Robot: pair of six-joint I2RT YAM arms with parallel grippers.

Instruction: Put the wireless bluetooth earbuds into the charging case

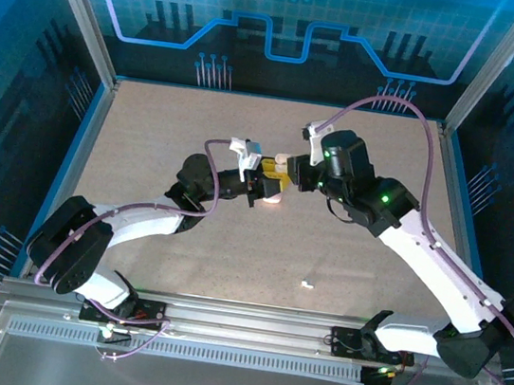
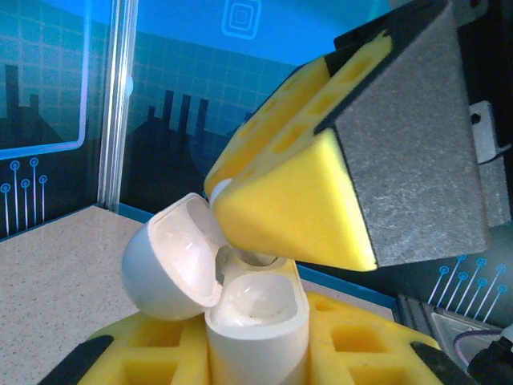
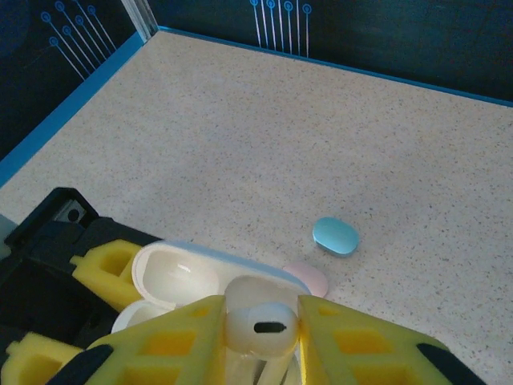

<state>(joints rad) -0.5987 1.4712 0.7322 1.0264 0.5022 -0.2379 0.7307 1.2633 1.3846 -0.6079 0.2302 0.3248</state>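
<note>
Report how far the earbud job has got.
Done: the charging case is open, lid back, clamped in the left gripper. In hand: the right gripper pinches a white earbud right at the case's mouth; it doesn't look seated yet. Left: push it home, release, then probably fetch the small white piece lying on the table near its front edge, likely another earbud.
</note>
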